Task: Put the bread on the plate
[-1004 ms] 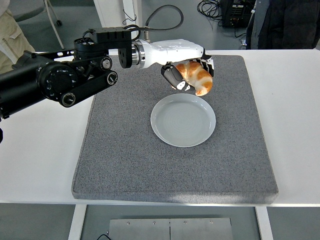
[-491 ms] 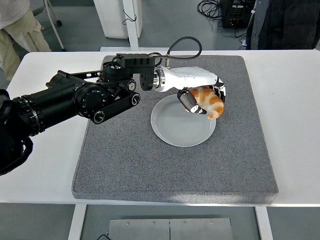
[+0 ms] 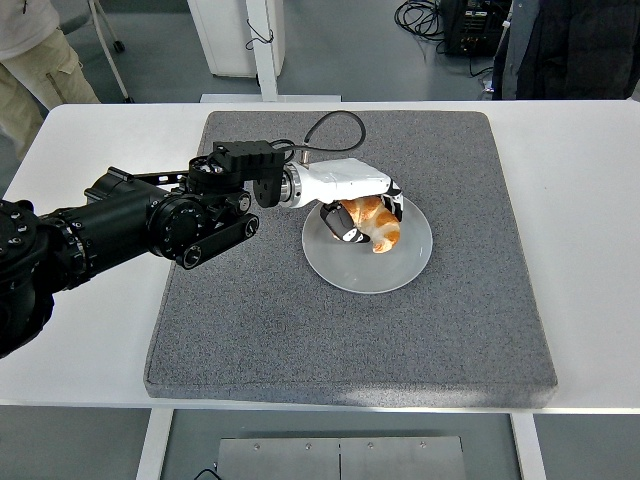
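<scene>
Grey felt mat (image 3: 300,330) covers the white desk (image 3: 90,330), carrying one pale plate (image 3: 400,270) and one golden bread (image 3: 376,222). One left hand (image 3: 360,215) curls its fingers around the bread, over the plate's middle. A person's beige trousers (image 3: 40,70) show at the top left, dark cables (image 3: 420,15) lying behind the desk.
</scene>
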### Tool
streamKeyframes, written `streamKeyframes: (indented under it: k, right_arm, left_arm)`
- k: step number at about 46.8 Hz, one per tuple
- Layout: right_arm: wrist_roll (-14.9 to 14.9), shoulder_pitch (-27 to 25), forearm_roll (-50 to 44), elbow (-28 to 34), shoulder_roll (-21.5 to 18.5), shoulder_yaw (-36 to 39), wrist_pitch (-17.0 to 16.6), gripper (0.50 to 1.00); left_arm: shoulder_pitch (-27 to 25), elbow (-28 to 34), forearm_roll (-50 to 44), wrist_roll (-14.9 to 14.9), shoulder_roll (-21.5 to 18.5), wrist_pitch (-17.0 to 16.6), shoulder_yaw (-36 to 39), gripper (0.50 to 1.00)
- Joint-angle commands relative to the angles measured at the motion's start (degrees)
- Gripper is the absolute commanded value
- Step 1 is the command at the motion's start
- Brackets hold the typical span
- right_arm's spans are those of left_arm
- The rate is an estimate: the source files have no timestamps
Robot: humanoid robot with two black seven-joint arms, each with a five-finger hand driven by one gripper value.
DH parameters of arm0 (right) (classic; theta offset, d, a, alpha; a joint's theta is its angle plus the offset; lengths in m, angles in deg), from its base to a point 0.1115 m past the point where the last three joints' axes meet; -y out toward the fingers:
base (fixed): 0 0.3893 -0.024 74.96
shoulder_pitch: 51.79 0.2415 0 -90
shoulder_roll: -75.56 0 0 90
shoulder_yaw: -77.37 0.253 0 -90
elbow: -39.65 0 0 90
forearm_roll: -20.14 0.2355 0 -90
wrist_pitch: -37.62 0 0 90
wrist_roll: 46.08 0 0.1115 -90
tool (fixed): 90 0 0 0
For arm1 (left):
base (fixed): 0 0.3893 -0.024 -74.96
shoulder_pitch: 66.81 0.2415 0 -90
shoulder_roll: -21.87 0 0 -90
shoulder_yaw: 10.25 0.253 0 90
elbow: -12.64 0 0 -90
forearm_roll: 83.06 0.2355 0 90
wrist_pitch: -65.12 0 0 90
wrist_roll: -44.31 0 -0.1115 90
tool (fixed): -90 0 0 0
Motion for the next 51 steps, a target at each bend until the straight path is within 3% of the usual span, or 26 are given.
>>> streamKeyframes:
  k: [1, 21, 23, 24, 27, 29, 30, 40, 47, 51]
  right_arm:
    - [-0.01, 0.00, 0.00, 0.05, 0.00, 0.01, 0.00, 1.000]
    - [-0.01, 0.00, 0.00, -0.04, 0.00, -0.08, 0.00, 1.000]
    - [-0.01, 0.00, 0.00, 0.05, 0.00, 0.01, 0.00, 1.000]
    - [-0.01, 0.09, 0.00, -0.04, 0.00, 0.01, 0.00, 1.000]
    - [-0.01, 0.00, 0.00, 0.05, 0.00, 0.01, 0.00, 1.000]
    - [-0.01, 0.00, 0.00, 0.05, 0.00, 0.01, 0.00, 1.000]
    - [-0.01, 0.00, 0.00, -0.04, 0.00, 0.01, 0.00, 1.000]
    - [-0.01, 0.00, 0.00, -0.04, 0.00, 0.01, 0.00, 1.000]
    - [-0.01, 0.00, 0.00, 0.05, 0.00, 0.00, 0.00, 1.000]
    - [-0.01, 0.00, 0.00, -0.04, 0.00, 0.01, 0.00, 1.000]
  left_arm:
    - [0.54, -0.37, -0.05, 0.28, 0.00, -0.64, 0.51, 0.500]
    - [1.24, -0.37, -0.48, -0.34, 0.00, -0.90, 0.33, 0.500]
    - [1.24, -0.37, -1.36, -0.25, 0.00, -0.81, 0.33, 0.751]
    - [1.24, -0.37, -1.89, -0.25, 0.00, -0.81, 0.33, 0.814]
    - [0.89, 0.24, -3.29, 0.01, 0.00, -0.55, 0.42, 0.878]
    - [0.71, 0.77, -3.74, 0.10, 0.00, -0.37, 0.42, 0.978]
    - [0.71, 0.86, -3.82, 0.10, 0.00, -0.37, 0.42, 0.989]
    - [0.36, 2.70, -3.83, 0.10, 0.00, -0.37, 0.34, 0.987]
    - [-1.92, 9.38, -4.44, -0.69, 0.00, -0.11, -0.28, 0.989]
    - [-3.85, 13.07, -6.28, -1.74, -2.19, 0.33, -0.28, 0.989]
